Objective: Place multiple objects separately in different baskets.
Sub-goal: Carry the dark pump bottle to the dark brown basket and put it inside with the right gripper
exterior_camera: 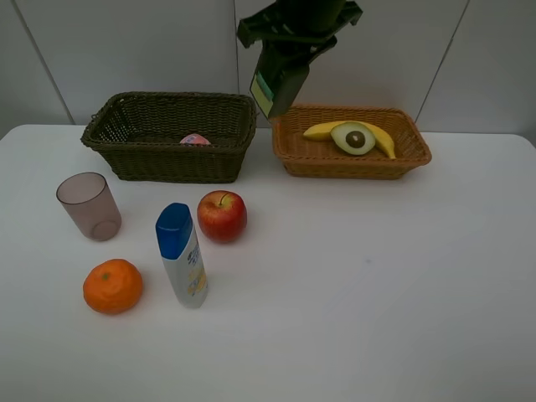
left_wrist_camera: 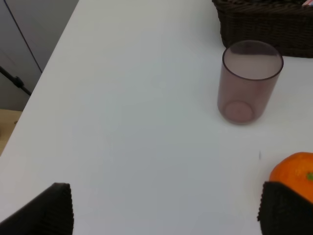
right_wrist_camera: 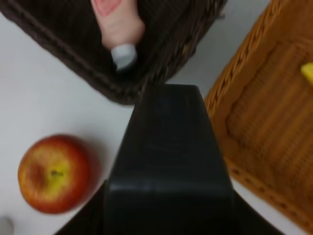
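My right gripper hangs high over the gap between the two baskets, shut on the dark green bottle. The dark olive basket holds the pink bottle. In the orange-tan basket lie a banana and an avocado half. On the table stand a pinkish cup and a white blue-capped bottle. A red apple and an orange rest nearby. My left gripper is open, held up over the front-left of the table.
The white table reaches to a front-left edge seen in the left wrist view. A grey panelled wall stands behind the baskets. The left arm is out of the high view.
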Available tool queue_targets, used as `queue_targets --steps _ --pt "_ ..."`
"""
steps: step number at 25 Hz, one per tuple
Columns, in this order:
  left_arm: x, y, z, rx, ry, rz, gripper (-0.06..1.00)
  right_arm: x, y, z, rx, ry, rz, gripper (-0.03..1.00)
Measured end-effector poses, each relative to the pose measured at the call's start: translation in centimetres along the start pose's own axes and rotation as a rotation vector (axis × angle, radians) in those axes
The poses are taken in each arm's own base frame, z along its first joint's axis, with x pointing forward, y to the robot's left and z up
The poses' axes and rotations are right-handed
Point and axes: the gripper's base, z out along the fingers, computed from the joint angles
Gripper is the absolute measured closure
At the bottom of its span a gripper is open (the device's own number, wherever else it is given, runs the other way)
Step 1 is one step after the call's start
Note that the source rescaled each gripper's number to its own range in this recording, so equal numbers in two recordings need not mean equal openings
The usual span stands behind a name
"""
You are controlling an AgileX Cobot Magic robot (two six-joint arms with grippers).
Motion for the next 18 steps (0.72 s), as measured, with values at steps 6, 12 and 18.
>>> queue_targets --steps 6,12,18 --pt "0.0 0.0 0.0 0.0 0.0 0.0 -0.05 -2.5 -1.2 2.2 -0.033 -0.276 -0.009 0.88" --pt "0.0 0.0 0.0 0.0 0.0 0.0 -0.05 -3.7 -1.9 6.3 -0.028 -0.453 0.003 0.88" --pt "0.0 0.0 0.0 0.0 0.0 0.0 -0.05 -3.3 -2.3 11.2 0.0 -0.511 0.039 0.88"
